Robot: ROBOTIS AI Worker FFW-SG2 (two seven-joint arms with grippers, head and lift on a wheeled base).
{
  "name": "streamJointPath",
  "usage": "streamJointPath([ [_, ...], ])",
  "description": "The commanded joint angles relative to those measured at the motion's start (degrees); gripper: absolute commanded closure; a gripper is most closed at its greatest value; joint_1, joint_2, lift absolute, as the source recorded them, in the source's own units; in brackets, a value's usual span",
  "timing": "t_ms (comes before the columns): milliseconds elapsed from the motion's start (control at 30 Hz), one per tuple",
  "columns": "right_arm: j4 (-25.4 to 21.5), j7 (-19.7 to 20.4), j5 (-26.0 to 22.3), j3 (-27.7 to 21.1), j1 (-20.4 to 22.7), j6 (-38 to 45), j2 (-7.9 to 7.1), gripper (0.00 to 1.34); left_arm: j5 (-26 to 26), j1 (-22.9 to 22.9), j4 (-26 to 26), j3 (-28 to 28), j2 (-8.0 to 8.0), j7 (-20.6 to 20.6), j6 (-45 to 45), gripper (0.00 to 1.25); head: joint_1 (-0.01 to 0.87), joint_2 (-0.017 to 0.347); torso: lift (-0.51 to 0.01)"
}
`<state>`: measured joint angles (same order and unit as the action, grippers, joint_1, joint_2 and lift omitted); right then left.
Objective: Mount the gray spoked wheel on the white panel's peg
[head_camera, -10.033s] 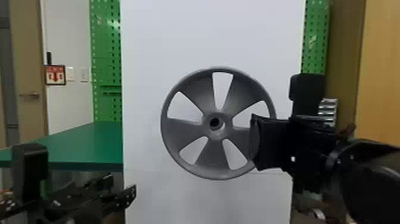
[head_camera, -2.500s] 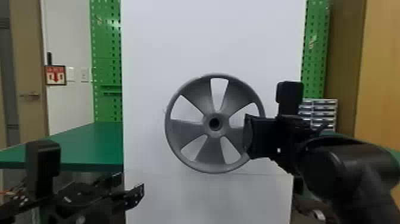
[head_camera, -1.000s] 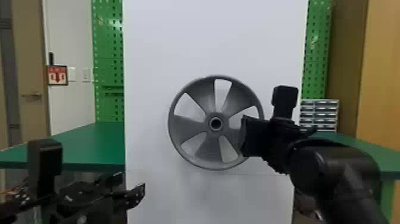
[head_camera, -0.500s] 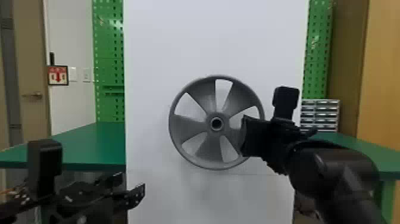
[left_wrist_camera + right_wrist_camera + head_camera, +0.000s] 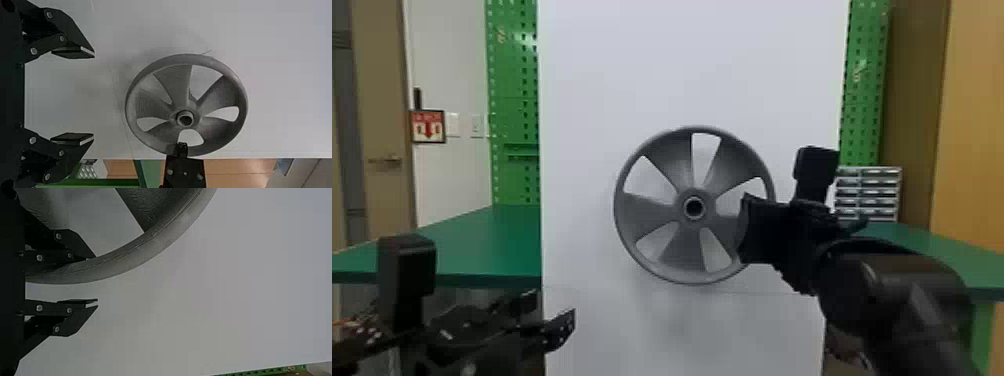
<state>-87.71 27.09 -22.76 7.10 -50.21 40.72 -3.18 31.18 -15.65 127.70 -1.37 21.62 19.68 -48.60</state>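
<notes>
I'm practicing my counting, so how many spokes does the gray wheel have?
5. The gray spoked wheel has an upper-left spoke, an upper-right spoke, a left spoke, a bottom spoke and a lower-right spoke, partly hidden by the right gripper.

On my head view, the green desk (image 5: 482,250) shows in two stretches, left and right. On the right stretch, by the far edge, I can make out a small upright drawer cabinet (image 5: 874,192) with stacked rows of little drawers. Below that stretch's front edge, I see a green support (image 5: 982,330).
</notes>
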Motion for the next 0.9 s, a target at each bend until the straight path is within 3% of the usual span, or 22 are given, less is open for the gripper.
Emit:
streamJointPath([
  [0,0.0,0.0,0.0,0.0,0.1,-0.6,-0.07,0.7,0.0,0.0,0.0,0.1,-0.09,0.0,0.0,0.5,0.117,-0.008,-0.453],
  [267,0.3,-0.1,-0.1,0.0,0.2,-1.1,-0.16,0.51,0.0,0.0,0.0,0.1,-0.09,0.0,0.0,0.5,0.117,-0.008,-0.453],
  [667,1.0,-2.8,0.6,-0.2,0.2,-2.0,-0.16,0.08,0.0,0.0,0.0,0.1,-0.09,0.0,0.0,0.5,0.117,-0.008,-0.453],
  [867,1.0,-2.8,0.6,0.0,0.2,-2.3,-0.16,0.01,0.0,-0.1,0.0,0.1,-0.09,0.0,0.0,0.5,0.117,-0.008,-0.453],
])
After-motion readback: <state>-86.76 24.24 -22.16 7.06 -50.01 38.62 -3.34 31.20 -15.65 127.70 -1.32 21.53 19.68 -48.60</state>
